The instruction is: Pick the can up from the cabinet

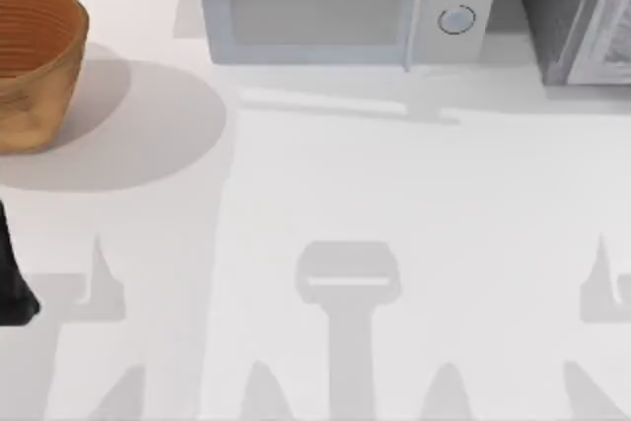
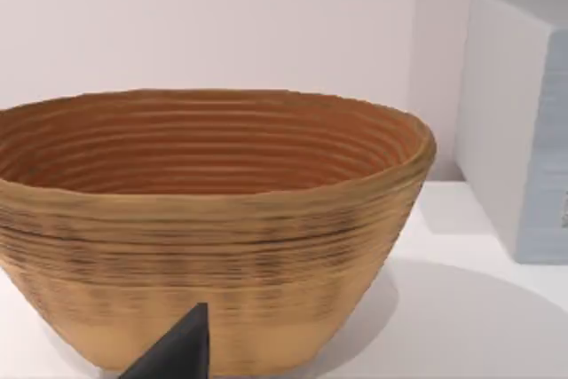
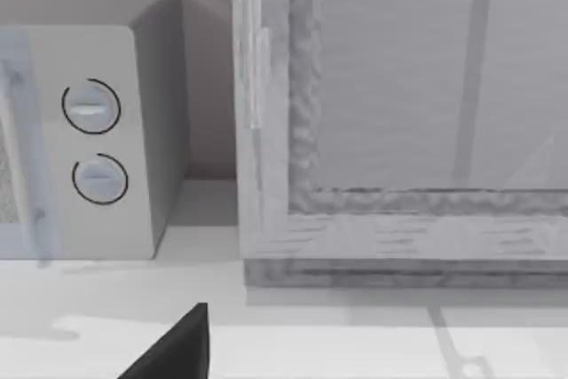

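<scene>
Your cabinet (image 1: 577,17) sits at the desk's (image 1: 325,194) two o'clock corner, just right of the microwave (image 1: 345,7), and I can't make out the can. Basket (image 2: 209,219) at ten o'clock. Can't tell how either gripper stands.

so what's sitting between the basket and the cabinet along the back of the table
The microwave stands between the basket at the top view's left and the cabinet at its right. The right wrist view shows the microwave just beside the cabinet.
</scene>
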Tool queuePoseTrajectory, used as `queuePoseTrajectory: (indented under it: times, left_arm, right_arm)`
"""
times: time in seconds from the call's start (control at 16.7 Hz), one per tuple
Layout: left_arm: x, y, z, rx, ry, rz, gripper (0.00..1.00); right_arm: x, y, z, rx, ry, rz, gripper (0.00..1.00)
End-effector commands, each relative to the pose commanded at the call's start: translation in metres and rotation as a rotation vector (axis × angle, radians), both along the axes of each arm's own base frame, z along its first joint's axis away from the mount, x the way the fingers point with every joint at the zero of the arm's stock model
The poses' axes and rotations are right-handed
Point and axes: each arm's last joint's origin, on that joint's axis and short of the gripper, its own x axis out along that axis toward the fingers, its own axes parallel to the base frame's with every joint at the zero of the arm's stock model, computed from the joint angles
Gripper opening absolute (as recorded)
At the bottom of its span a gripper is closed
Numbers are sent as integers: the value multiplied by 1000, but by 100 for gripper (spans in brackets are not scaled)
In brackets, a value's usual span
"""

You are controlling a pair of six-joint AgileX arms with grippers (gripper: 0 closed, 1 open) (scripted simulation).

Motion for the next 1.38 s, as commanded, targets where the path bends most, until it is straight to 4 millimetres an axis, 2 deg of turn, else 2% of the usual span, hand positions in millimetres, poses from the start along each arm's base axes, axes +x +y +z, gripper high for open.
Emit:
queuePoseTrajectory:
  times: [0.12,0.24,0.42,0.66,0.84,1.14,1.38]
  left_arm:
    - [0,0,0,0,0,0,100]
    - [0,0,0,0,0,0,100]
    - [0,0,0,0,0,0,100]
    - [0,0,0,0,0,0,100]
    - [0,0,0,0,0,0,100]
    - [0,0,0,0,0,0,100]
    - [0,0,0,0,0,0,100]
  right_arm:
    - [0,0,0,0,0,0,100]
    - [0,0,8,1,0,2,100]
    - [0,2,40,2,5,3,100]
    - [9,5,109,0,18,1,100]
    - [27,10,171,-3,25,-3,100]
    - [75,22,267,-6,20,-5,100]
    - [115,35,319,-4,8,-3,100]
